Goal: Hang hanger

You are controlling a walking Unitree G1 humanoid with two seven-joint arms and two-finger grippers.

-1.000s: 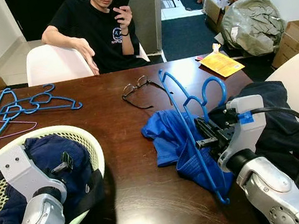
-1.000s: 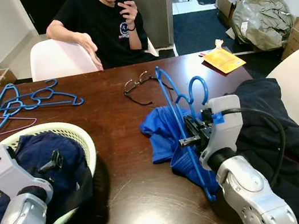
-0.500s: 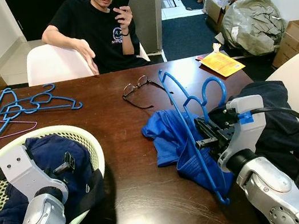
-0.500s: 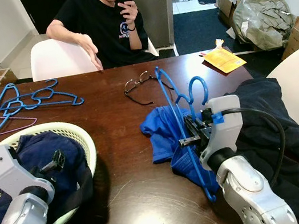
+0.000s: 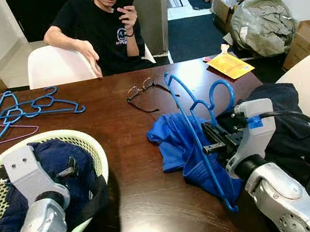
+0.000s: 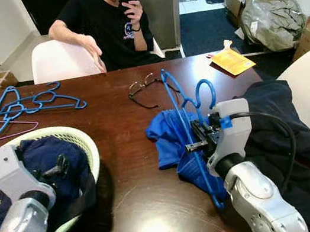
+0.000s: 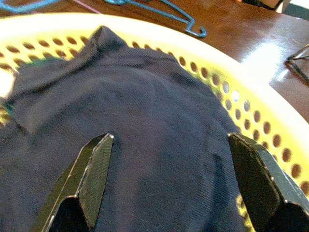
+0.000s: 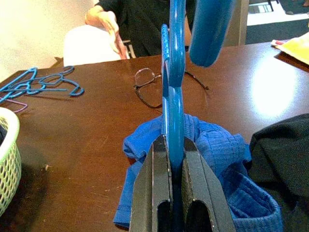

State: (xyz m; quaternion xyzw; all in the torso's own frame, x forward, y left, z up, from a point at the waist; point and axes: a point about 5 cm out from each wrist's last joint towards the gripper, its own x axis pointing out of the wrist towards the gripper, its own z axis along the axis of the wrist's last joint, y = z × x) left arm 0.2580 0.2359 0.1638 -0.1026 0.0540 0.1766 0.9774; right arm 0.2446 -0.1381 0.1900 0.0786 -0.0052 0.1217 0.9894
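Right claw (image 8: 170,193), fingers pressed together on the blue hanger (image 5: 195,122), holds it upright directly over the blue garment (image 5: 175,142) on the worktop (image 5: 128,133). Left claw (image 7: 169,179), spread wide, hovers above dark clothing (image 7: 120,140) in the basket (image 7: 270,130).

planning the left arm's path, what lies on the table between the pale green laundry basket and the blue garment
Bare dark wooden table lies between the pale green perforated laundry basket and the crumpled blue garment, as the left eye view shows.
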